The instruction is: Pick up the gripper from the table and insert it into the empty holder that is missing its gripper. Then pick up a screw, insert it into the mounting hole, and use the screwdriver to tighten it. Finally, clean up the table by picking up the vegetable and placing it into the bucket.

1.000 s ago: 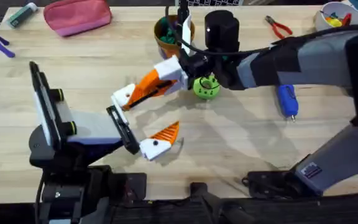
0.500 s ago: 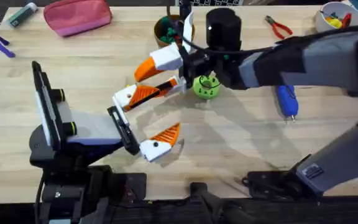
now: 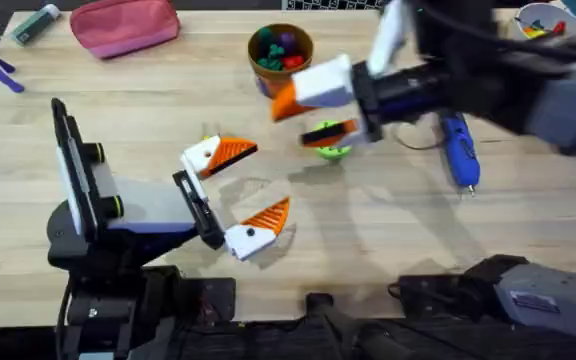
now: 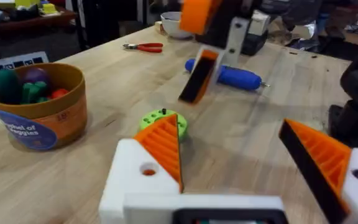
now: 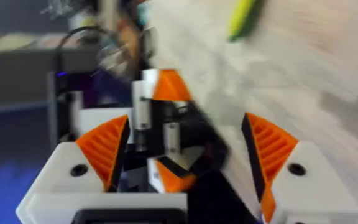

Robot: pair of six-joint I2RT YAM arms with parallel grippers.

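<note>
Partial label "of Veggies" on the bucket (image 4: pixel 35 106), otherwise illegible.

Left arm low near table's front edge (image 3: pixel 368 270), reaching toward table middle. Left gripper (image 3: pixel 236 192) wide open, both orange pads on white fingers (image 4: pixel 162 146). Right arm high above table, stretched across far side. Right gripper (image 3: pixel 320 107) also open, fingers (image 5: pixel 101 152) well apart.
</note>
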